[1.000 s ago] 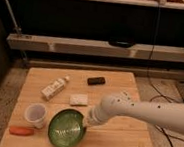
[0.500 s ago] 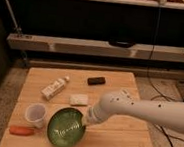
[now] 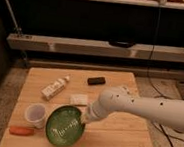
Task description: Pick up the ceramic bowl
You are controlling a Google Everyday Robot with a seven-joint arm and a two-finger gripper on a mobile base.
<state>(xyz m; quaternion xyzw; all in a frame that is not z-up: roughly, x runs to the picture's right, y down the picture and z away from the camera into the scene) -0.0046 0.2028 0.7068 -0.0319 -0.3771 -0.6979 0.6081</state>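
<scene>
The ceramic bowl (image 3: 64,127) is dark green and glossy with pale marks inside. It is at the front left of the wooden table (image 3: 123,137) and tilted, with its inside facing the camera. My gripper (image 3: 85,118) comes in from the right on a white arm (image 3: 146,109). It is shut on the bowl's right rim and holds that side raised. A small white cup (image 3: 35,115) stands just left of the bowl.
An orange carrot-like thing (image 3: 21,130) lies at the front left corner. A white bottle (image 3: 55,87) lies on its side behind the cup. A pale packet (image 3: 78,99) and a black object (image 3: 96,80) lie farther back. Shelves (image 3: 98,48) run behind the table.
The bowl is still tilted about as before, with its inside facing the camera. The gripper at its right rim has risen slightly.
</scene>
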